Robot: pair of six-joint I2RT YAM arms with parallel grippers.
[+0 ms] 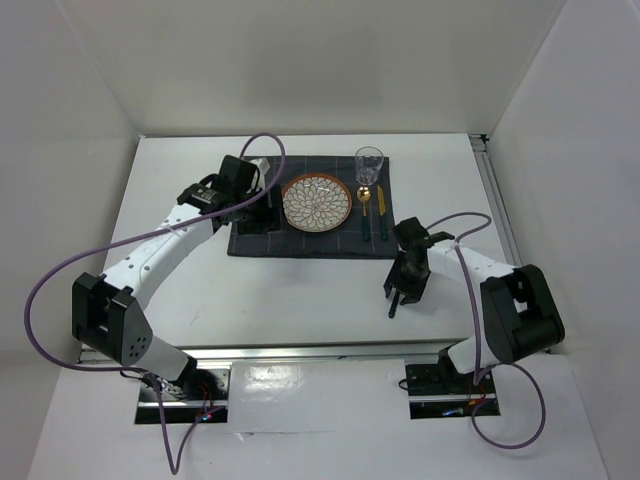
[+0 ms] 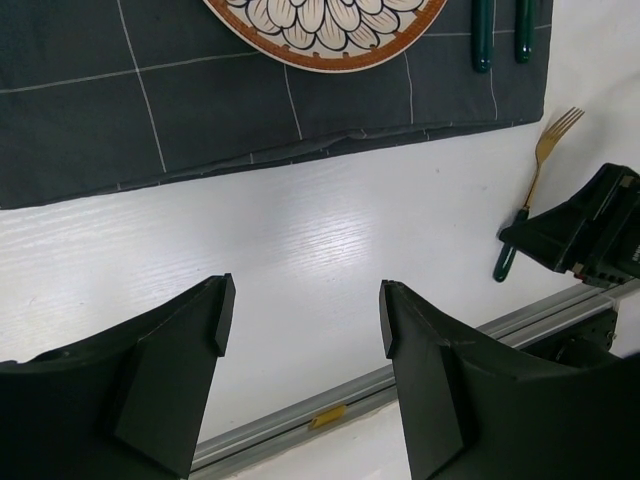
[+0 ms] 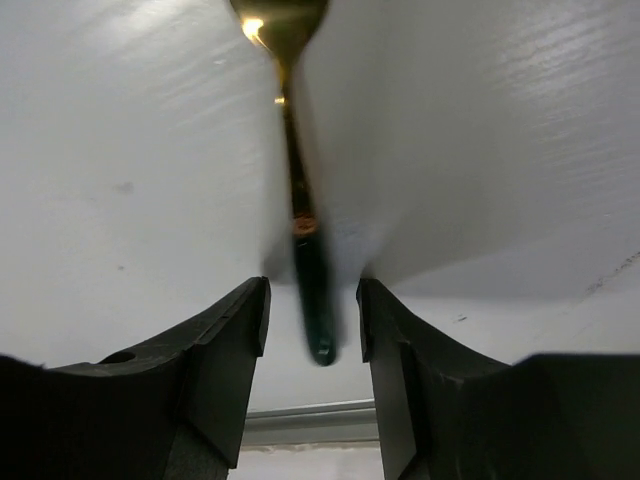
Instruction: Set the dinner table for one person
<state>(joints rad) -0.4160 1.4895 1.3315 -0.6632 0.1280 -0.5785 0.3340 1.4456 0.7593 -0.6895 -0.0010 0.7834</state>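
On the white dinner table (image 1: 300, 300) lies a dark checked placemat (image 1: 258, 243) carrying a patterned plate (image 1: 317, 201), a glass (image 1: 369, 164), a gold spoon (image 1: 365, 198) and another green-handled utensil (image 1: 381, 210). A gold fork with a green handle (image 3: 314, 300) lies on the bare table near the mat's right corner. My right gripper (image 3: 312, 315) is open and straddles that handle, with a gap on each side. The left wrist view shows the same fork (image 2: 535, 185) beside the right gripper (image 2: 590, 235). My left gripper (image 2: 305, 315) hangs open and empty above the mat's left part (image 1: 255, 205).
The silver rail (image 2: 400, 380) of the near table edge runs through the lower part of both grippers' views. Purple cables (image 1: 60, 265) loop beside each arm. White walls enclose the table on three sides.
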